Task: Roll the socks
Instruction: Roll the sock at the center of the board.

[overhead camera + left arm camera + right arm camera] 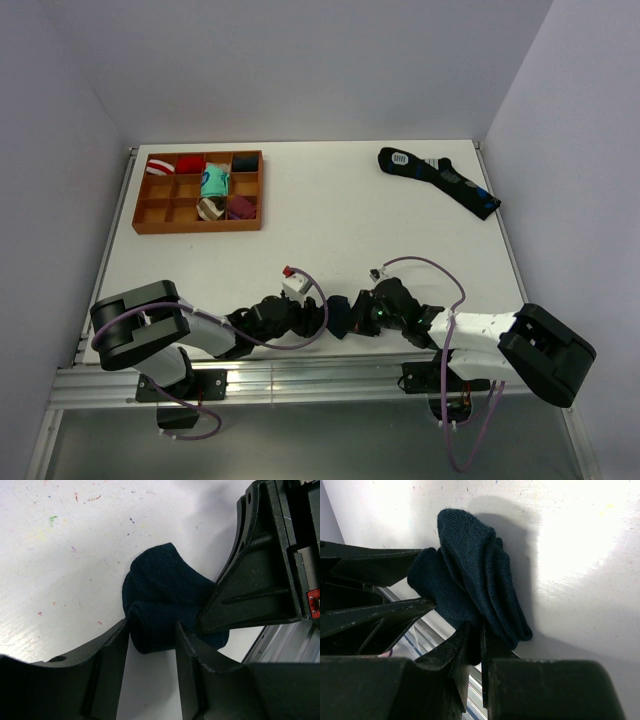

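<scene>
Navy socks (470, 565) reached from two sides: rolled end between left gripper's closing fingers, edge pinched by right gripper (475, 632).

Two arms of the same build. Left arm (205, 325): bulky black rounded joint housings, a white link tube, black wrist parts, a small white block with a red tip (293, 278) near the wrist. Right arm (480, 328): matching black housings and white link, a tiny green light (381, 313) at the wrist. Thin lilac cables (440, 266) loop loosely off both arms. Left gripper (152, 625): matte black moulded fingers (112, 665), edges scuffed pale. Right gripper (476, 627): the same black plastic, flat-sided and angular.
</scene>
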You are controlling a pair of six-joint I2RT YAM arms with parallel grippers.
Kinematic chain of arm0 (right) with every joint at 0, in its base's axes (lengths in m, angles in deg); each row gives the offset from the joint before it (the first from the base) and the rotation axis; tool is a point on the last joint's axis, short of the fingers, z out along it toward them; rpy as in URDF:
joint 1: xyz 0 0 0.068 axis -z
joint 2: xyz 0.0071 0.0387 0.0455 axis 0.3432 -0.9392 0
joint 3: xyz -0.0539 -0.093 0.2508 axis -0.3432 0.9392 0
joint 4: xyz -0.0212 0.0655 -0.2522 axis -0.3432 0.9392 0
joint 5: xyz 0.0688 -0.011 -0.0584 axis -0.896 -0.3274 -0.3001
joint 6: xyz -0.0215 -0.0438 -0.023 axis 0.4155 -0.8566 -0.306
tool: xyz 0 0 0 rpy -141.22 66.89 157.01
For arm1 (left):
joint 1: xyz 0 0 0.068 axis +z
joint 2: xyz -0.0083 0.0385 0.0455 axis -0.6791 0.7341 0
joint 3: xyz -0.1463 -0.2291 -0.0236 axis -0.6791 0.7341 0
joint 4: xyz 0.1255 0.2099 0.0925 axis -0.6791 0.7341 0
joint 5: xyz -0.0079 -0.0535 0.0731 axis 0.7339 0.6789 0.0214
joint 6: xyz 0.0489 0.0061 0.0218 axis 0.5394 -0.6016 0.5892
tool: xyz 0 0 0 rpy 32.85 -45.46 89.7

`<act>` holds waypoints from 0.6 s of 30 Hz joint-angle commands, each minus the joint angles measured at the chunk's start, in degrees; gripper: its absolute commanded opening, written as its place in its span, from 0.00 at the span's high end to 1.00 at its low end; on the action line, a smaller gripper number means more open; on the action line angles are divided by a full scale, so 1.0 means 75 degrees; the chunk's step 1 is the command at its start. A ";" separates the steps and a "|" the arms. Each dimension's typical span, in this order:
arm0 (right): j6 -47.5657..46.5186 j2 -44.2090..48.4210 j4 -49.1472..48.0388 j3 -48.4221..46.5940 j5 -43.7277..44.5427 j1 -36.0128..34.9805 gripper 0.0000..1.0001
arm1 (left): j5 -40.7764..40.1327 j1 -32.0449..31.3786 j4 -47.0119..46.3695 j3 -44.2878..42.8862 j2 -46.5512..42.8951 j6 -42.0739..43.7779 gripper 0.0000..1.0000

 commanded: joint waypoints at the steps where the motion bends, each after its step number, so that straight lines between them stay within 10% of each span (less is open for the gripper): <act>1: -0.0357 -0.0268 0.1234 0.0247 0.0147 -0.0008 0.89 | -0.0070 -0.0063 -0.0201 -0.0270 0.0116 0.0068 0.54; 18: -0.0439 -0.0034 0.1842 0.0002 0.0791 -0.0066 0.80 | -0.0093 -0.0121 0.1916 -0.1407 0.0491 0.0103 1.00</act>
